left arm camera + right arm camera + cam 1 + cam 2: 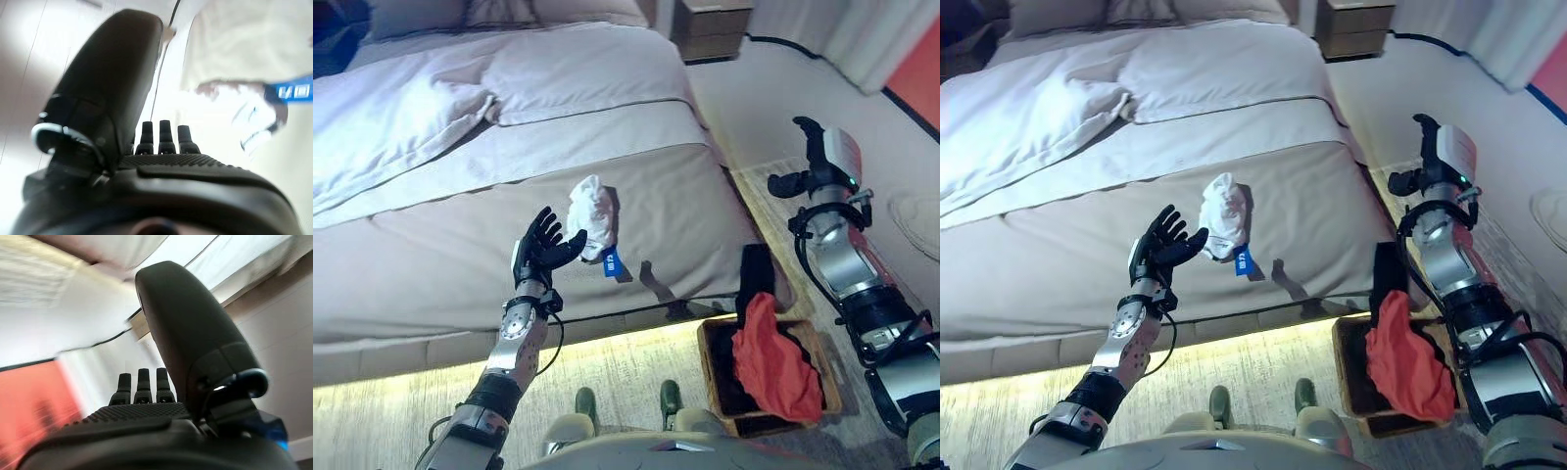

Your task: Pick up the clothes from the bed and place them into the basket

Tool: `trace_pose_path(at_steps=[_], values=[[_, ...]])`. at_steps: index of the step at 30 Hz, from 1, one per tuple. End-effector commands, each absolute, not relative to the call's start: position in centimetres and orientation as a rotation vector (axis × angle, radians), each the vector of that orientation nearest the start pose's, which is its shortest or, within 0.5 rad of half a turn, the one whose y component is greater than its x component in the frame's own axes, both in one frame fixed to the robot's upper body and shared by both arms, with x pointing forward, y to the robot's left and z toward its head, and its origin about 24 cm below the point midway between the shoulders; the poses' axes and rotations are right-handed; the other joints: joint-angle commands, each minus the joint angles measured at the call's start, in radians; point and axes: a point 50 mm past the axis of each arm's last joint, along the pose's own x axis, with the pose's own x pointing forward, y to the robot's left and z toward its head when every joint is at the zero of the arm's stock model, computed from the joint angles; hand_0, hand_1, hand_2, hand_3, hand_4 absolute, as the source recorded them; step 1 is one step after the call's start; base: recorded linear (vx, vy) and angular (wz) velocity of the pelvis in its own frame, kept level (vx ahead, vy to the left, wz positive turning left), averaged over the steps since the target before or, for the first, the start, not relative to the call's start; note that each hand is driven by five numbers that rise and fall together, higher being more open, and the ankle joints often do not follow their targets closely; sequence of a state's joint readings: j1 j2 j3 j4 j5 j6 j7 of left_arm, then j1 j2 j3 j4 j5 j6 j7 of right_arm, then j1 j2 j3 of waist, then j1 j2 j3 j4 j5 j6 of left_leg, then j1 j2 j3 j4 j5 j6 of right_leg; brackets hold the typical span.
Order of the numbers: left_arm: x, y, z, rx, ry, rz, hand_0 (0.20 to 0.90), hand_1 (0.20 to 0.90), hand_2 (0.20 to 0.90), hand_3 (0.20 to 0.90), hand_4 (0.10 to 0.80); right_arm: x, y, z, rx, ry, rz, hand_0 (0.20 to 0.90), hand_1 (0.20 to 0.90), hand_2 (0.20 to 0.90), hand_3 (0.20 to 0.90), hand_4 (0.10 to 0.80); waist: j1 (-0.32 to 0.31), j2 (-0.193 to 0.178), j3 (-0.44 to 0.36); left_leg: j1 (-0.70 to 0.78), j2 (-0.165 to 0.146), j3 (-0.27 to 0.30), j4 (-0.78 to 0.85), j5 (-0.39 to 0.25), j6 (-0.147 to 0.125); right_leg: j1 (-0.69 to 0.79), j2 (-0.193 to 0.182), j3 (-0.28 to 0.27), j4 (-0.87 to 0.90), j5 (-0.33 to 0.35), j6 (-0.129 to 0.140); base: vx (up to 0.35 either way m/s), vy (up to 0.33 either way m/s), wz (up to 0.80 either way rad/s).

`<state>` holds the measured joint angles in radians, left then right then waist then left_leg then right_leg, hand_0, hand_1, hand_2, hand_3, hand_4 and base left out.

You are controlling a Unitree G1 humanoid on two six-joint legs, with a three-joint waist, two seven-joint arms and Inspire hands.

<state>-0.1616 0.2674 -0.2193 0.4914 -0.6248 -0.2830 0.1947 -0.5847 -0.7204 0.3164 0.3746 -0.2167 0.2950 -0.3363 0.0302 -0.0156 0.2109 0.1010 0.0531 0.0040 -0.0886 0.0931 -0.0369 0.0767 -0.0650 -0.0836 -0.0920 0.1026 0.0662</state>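
Basket [822,377] stands on the floor at the bed's near right corner, just beside the mattress edge. It holds a red garment [773,362] draped over its near-right rim and spilling inside, plus a black garment [756,272] that stands up from the back of the basket against the bed's side; the dark interior hides anything lower down. The bed [440,245] carries one remaining piece: a crumpled white cloth [590,215] with a blue tag [613,263] at its lower edge, lying on the beige cover near the middle of the foot end. The left hand [542,251] is raised just left of the cloth, palm toward it, fingers [546,227] spread and straight, thumb pointing at the cloth's lower part. From the head views the thumb tip looks close to or touching the fabric; contact cannot be confirmed. The left wrist view shows the cloth and tag past the straight fingertips, not enclosed by them. The right hand [806,164] is held up beside the bed's right edge, well apart from the cloth and above the floor beyond the basket, fingers relaxed, holding nothing. A white duvet [401,117] lies folded back over the head half.
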Motion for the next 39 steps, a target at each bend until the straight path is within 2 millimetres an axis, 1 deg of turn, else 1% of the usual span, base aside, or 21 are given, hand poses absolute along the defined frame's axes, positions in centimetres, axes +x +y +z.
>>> trace_pose_path(at_steps=[1,4,6,7,9,10,11,13,14,16,17,18,19,21,24,25,27,29,30,36,39], values=[[28.5,20.3,3.2,-0.18,-0.061,0.152,0.9,0.9,0.9,0.9,0.8,36.5,-24.2,20.8,-1.063,-0.288,-0.398,0.9,0.9,0.9,0.9,0.8,0.053,-0.036,-0.052,-0.005,-0.006,-0.082,0.048,-0.135,0.005,0.03,-0.055,-0.032,0.108,-0.137,-0.009,0.078,-0.099,0.4],[28.0,21.1,2.4,-0.179,-0.022,0.173,0.9,0.9,0.9,0.9,0.8,37.0,-24.1,21.0,-1.06,-0.287,-0.374,0.9,0.9,0.9,0.9,0.8,0.08,-0.044,-0.046,-0.02,-0.01,-0.108,0.087,-0.141,-0.003,0.042,-0.055,-0.061,0.113,-0.146,-0.021,0.088,-0.101,0.48],[27.4,21.7,1.8,-0.193,0.0,0.201,0.9,0.9,0.9,0.9,0.8,37.4,-23.2,20.8,-1.064,-0.296,-0.331,0.9,0.9,0.9,0.9,0.8,0.087,-0.057,-0.035,-0.036,-0.011,-0.078,0.203,-0.189,-0.013,0.048,-0.059,-0.068,0.116,-0.155,-0.035,0.108,-0.041,0.33],[26.9,21.9,1.4,-0.203,0.004,0.213,0.9,0.9,0.9,0.9,0.8,37.5,-22.6,20.9,-1.087,-0.315,-0.306,0.9,0.9,0.9,0.9,0.8,0.092,-0.066,-0.021,-0.088,-0.013,-0.06,0.355,-0.167,-0.026,0.046,-0.062,-0.07,0.12,-0.152,-0.05,0.065,0.013,0.23],[26.3,22.0,1.0,-0.219,0.009,0.214,0.9,0.9,0.9,0.9,0.8,37.5,-21.8,20.7,-1.161,-0.338,-0.281,0.9,0.9,0.9,0.9,0.8,0.113,-0.059,0.017,-0.222,-0.031,-0.123,0.545,-0.051,-0.034,0.042,-0.057,-0.064,0.14,-0.139,-0.067,0.076,0.087,0.07],[26.1,22.0,0.8,-0.225,0.004,0.213,0.9,0.9,0.9,0.9,0.8,37.5,-21.1,20.2,-1.17,-0.34,-0.268,0.9,0.9,0.9,0.9,0.8,0.122,-0.052,0.035,-0.267,-0.043,-0.145,0.553,-0.047,-0.026,0.043,-0.054,-0.05,0.159,-0.141,-0.063,0.144,0.19,0.01],[26.1,22.0,0.8,-0.233,-0.006,0.216,0.9,0.9,0.9,0.9,0.8,37.6,-20.6,19.8,-1.17,-0.343,-0.255,0.9,0.9,0.9,0.9,0.8,0.124,-0.041,0.043,-0.275,-0.023,-0.148,0.469,-0.03,-0.032,0.047,-0.051,-0.039,0.173,-0.152,-0.054,0.13,0.228,-0.11],[26.5,21.7,1.5,-0.262,-0.054,0.2,0.9,0.9,0.9,0.9,0.8,37.8,-20.4,19.9,-1.201,-0.36,-0.264,0.9,0.9,0.9,0.9,0.8,0.125,-0.019,0.059,-0.28,0.028,-0.086,0.286,0.014,-0.049,0.07,-0.053,-0.049,0.176,-0.172,-0.039,0.092,0.273,-0.18],[27.2,21.5,2.4,-0.266,-0.083,0.188,0.9,0.9,0.9,0.9,0.8,37.9,-20.9,19.8,-1.197,-0.352,-0.277,0.9,0.9,0.9,0.9,0.8,0.12,-0.015,0.066,-0.264,0.034,-0.049,0.238,-0.015,-0.035,0.076,-0.068,-0.068,0.171,-0.176,-0.031,0.077,0.263,0.02],[27.8,21.3,3.2,-0.289,-0.106,0.192,0.9,0.9,0.9,0.9,0.8,37.9,-20.6,19.4,-1.185,-0.325,-0.268,0.9,0.9,0.9,0.9,0.8,0.116,-0.019,0.066,-0.25,-0.013,-0.092,0.264,-0.081,-0.007,0.051,-0.102,-0.049,0.2,-0.178,-0.006,0.096,0.261,-0.02],[28.2,21.1,3.8,-0.293,-0.134,0.178,0.9,0.9,0.9,0.9,0.8,37.8,-21.0,19.3,-1.193,-0.316,-0.276,0.9,0.9,0.9,0.9,0.8,0.108,-0.018,0.068,-0.251,-0.022,-0.083,0.286,-0.105,0.001,0.037,-0.112,-0.042,0.228,-0.188,-0.001,0.114,0.248,-0.12],[28.3,21.0,4.1,-0.271,-0.141,0.166,0.9,0.9,0.9,0.9,0.8,37.7,-21.7,19.1,-1.182,-0.3,-0.278,0.9,0.9,0.9,0.9,0.8,0.103,-0.014,0.073,-0.255,-0.023,-0.072,0.308,-0.116,0.003,0.025,-0.112,-0.05,0.269,-0.202,-0.004,0.156,0.224,0.07],[28.1,21.3,3.7,-0.254,-0.12,0.173,0.9,0.9,0.9,0.9,0.8,37.5,-22.0,18.3,-1.162,-0.274,-0.264,0.9,0.9,0.9,0.9,0.8,0.105,-0.01,0.081,-0.243,-0.025,-0.068,0.322,-0.13,0.01,-0.016,-0.125,-0.081,0.344,-0.188,0.008,0.167,0.175,0.11],[27.6,22.2,3.4,-0.245,-0.101,0.212,0.9,0.9,0.9,0.9,0.8,37.6,-21.2,17.6,-1.147,-0.264,-0.226,0.9,0.9,0.9,0.9,0.8,0.112,-0.004,0.097,-0.193,-0.016,-0.05,0.311,-0.144,0.018,-0.081,-0.139,-0.114,0.409,-0.168,0.026,0.157,0.109,-0.2],[28.1,22.6,4.8,-0.26,-0.143,0.219,0.9,0.9,0.9,0.9,0.8,38.6,-20.4,19.1,-1.155,-0.264,-0.229,0.9,0.9,0.9,0.9,0.8,0.125,-0.001,0.128,-0.184,-0.008,-0.019,0.311,-0.167,0.012,-0.116,-0.144,-0.124,0.302,-0.141,0.024,-0.031,-0.029,-0.53],[28.3,22.4,5.2,-0.271,-0.157,0.211,0.9,0.9,0.9,0.9,0.8,39.1,-20.6,19.8,-1.152,-0.262,-0.243,0.9,0.9,0.9,0.9,0.8,0.133,0.004,0.137,-0.205,-0.007,-0.022,0.324,-0.167,0.012,-0.125,-0.145,-0.109,0.298,-0.143,0.017,-0.106,-0.057,-0.18],[28.5,21.9,5.3,-0.297,-0.158,0.189,0.9,0.9,0.9,0.9,0.8,39.5,-20.8,20.3,-1.162,-0.253,-0.258,0.9,0.9,0.9,0.9,0.8,0.132,0.01,0.152,-0.238,-0.013,-0.044,0.342,-0.167,0.009,-0.142,-0.119,-0.078,0.305,-0.151,0.005,-0.013,-0.048,0.02],[28.2,21.5,5.2,-0.288,-0.16,0.161,0.9,0.9,0.9,0.9,0.8,39.5,-20.9,20.9,-1.164,-0.258,-0.259,0.9,0.9,0.9,0.9,0.8,0.146,0.004,0.159,-0.254,-0.015,-0.032,0.367,-0.171,0.003,-0.128,-0.132,-0.118,0.292,-0.15,0.001,0.073,-0.046,0.19],[28.2,21.2,5.2,-0.291,-0.166,0.143,0.9,0.9,0.9,0.9,0.8,39.5,-21.1,21.2,-1.166,-0.261,-0.268,0.9,0.9,0.9,0.9,0.8,0.147,0.007,0.163,-0.264,-0.013,-0.038,0.367,-0.168,0.001,-0.128,-0.127,-0.113,0.29,-0.153,-0.002,0.06,-0.018,0.16],[28.6,19.5,6.5,-0.309,-0.227,0.017,0.9,0.9,0.9,0.9,0.8,40.2,-22.6,24.2,-1.163,-0.277,-0.338,0.9,0.9,0.9,0.9,0.8,0.171,0.048,0.21,-0.335,-0.031,-0.086,0.39,-0.153,-0.014,-0.177,-0.126,-0.14,0.346,-0.19,-0.027,-0.002,0.013,0.1],[28.9,18.5,7.5,-0.326,-0.27,-0.03,0.9,0.9,0.9,0.9,0.8,40.4,-22.9,26.2,-1.168,-0.294,-0.392,0.9,0.9,0.9,0.9,0.8,0.185,0.075,0.246,-0.386,-0.054,-0.108,0.411,-0.147,-0.012,-0.238,-0.136,-0.152,0.414,-0.213,-0.038,-0.061,0.034,0.22]])
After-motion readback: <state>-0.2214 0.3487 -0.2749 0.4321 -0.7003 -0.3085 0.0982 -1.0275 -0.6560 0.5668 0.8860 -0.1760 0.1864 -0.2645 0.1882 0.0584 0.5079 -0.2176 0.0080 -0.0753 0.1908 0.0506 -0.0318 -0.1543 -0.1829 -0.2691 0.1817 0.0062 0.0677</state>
